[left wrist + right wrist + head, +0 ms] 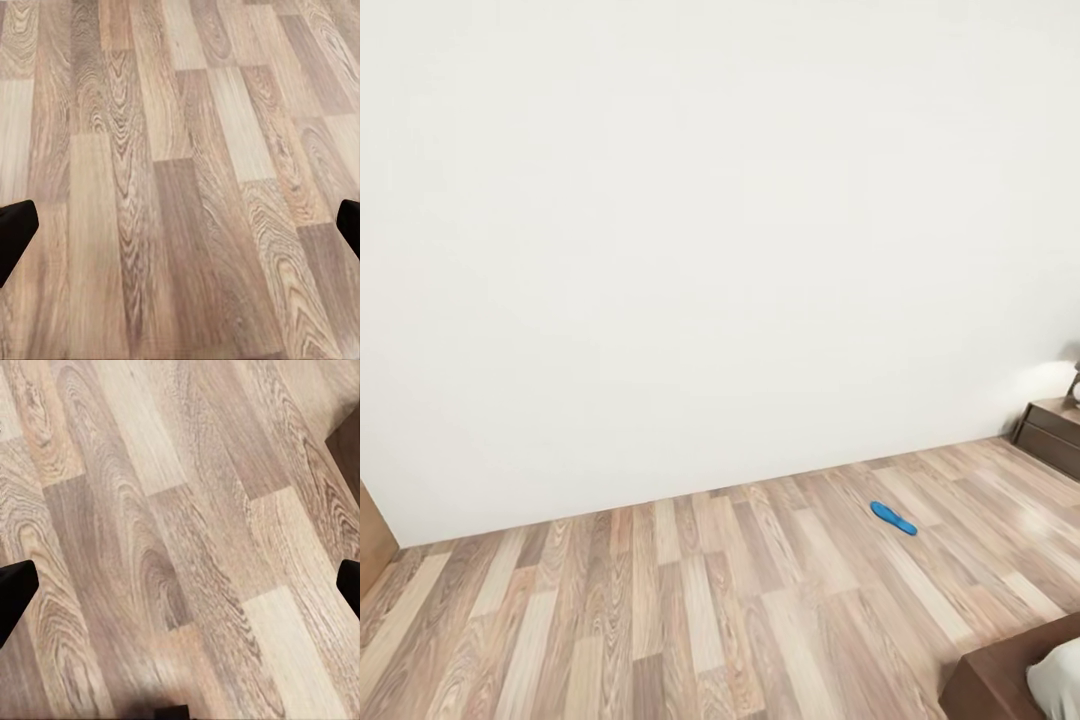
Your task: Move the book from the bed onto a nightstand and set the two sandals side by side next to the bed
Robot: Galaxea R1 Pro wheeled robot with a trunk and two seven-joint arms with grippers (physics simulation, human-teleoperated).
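One bright blue sandal (893, 517) lies flat on the wood-plank floor (690, 600), a little out from the white wall. The nightstand (1052, 432), dark reddish-brown, stands against that wall at the far right edge. A corner of the bed (1000, 680) with its pale mattress (1060, 680) shows at the lower right. The book is out of view. In the left wrist view my left gripper (180, 232) is open, its dark fingertips (15, 229) wide apart over bare planks. The right gripper (180, 592) is open too, over the floor, with nothing between its fingers.
A plain white wall (710, 250) spans the view ahead. A brown wooden edge (372, 540) juts in at the far left. A dark brown corner (349, 442) shows at the rim of the right wrist view. Open floor stretches between me and the sandal.
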